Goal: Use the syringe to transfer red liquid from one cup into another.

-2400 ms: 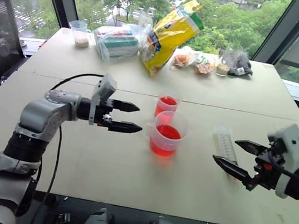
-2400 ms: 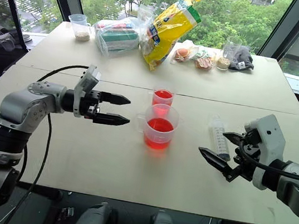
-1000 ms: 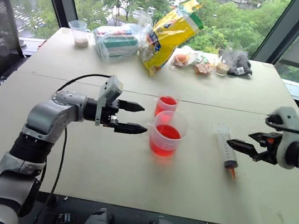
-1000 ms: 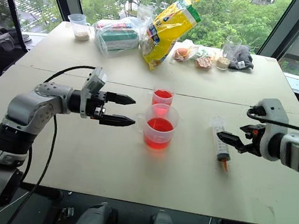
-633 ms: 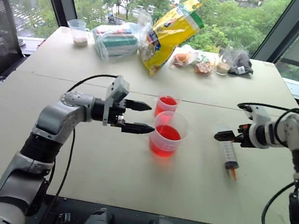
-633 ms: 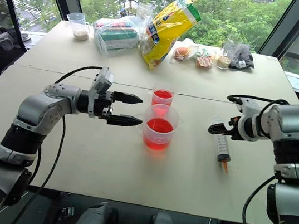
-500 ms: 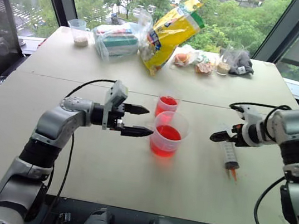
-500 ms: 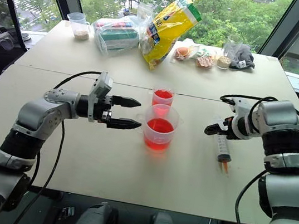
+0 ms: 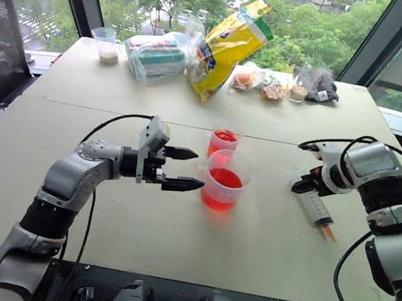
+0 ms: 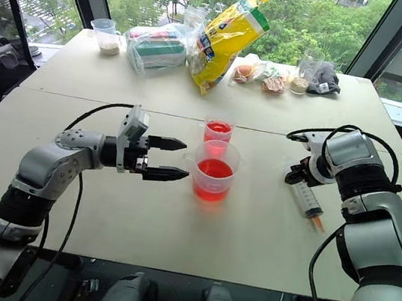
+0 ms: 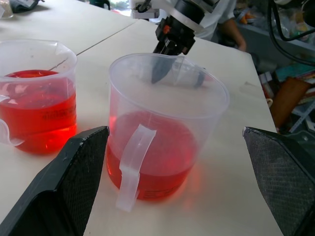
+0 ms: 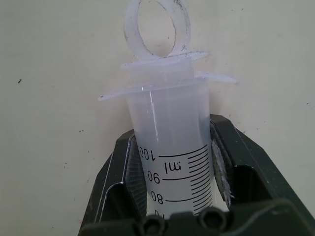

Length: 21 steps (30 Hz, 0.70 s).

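Right tool (image 12: 172,167) clamped on syringe (image 10: 307,197) barrel near the plunger flange, syringe lying on tabletop (image 10: 175,222). Left tool (image 10: 168,159) wide, beside handled cup (image 10: 215,169); narrow cup (image 10: 219,131) just behind. Risk: end-heavy grip, nozzle sagging on lift.

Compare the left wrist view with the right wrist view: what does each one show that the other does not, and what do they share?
Left wrist view alone: the wide handled cup and the narrower cup, both holding red liquid, the wide one between the left gripper's open fingers. Right wrist view alone: the syringe's barrel with its printed marks and the plunger's ring, clamped between two fingers. Both share the pale table and the right gripper, which the left wrist view shows from outside, beyond the handled cup.
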Available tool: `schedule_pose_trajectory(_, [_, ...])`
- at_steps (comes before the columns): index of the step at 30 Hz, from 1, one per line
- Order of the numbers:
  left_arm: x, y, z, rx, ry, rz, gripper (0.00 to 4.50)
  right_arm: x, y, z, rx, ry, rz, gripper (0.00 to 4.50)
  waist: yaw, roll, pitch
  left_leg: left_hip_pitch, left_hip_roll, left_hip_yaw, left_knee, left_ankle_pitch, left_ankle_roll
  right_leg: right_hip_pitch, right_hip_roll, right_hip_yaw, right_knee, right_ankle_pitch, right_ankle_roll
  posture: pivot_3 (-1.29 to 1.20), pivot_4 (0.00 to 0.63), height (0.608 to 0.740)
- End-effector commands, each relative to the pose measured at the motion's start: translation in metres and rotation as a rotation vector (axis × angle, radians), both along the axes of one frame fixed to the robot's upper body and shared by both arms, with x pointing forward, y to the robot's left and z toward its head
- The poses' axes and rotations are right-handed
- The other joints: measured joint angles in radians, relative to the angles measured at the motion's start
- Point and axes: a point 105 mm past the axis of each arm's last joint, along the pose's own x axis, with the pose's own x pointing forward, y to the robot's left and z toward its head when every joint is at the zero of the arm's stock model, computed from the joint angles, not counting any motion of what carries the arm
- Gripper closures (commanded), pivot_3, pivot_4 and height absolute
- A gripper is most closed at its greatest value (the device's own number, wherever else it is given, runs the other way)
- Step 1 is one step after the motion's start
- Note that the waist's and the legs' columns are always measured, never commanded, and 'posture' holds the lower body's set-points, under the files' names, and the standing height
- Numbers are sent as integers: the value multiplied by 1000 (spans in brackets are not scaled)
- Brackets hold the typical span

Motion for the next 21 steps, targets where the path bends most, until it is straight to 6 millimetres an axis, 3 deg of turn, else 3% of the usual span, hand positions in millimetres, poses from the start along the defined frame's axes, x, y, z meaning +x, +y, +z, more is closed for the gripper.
schedule_pose_trajectory(1, [6,2,18,-24,-74,-6,0,-3,4,7,48,-3,-31,3072,0,0,0,0,0,0,0,0,0,0,0,0,0,0,0,0,150,740])
schedule_pose_trajectory(7, [20,6,30,-29,-100,5,0,6,14,87,172,-362,2,3072,2,3,2,-2,-1,1,0,0,0,-2,-1,0,0,0,0,0,150,740])
schedule_pose_trajectory(10, [26,2,40,-16,-116,-22,0,-10,47,169,375,-803,154,3072,2,3,2,-4,0,0,-1,0,0,-4,0,0,0,0,0,0,150,740])
schedule_pose_trajectory(13, [34,2,50,-5,-124,-39,0,-29,68,210,451,-1151,203,3072,2,3,2,-5,0,-1,-2,0,0,-5,1,-1,0,0,1,0,150,740])
schedule_pose_trajectory(17, [43,6,54,21,-124,-65,0,-53,105,221,578,-1346,322,3072,2,3,2,-4,0,-1,0,0,0,-3,1,-1,1,0,1,0,150,740])
schedule_pose_trajectory(21, [48,2,62,26,-132,-96,0,-65,136,199,697,-1402,340,3072,2,3,2,-4,-1,1,1,0,0,-2,0,-1,1,0,1,0,150,740])
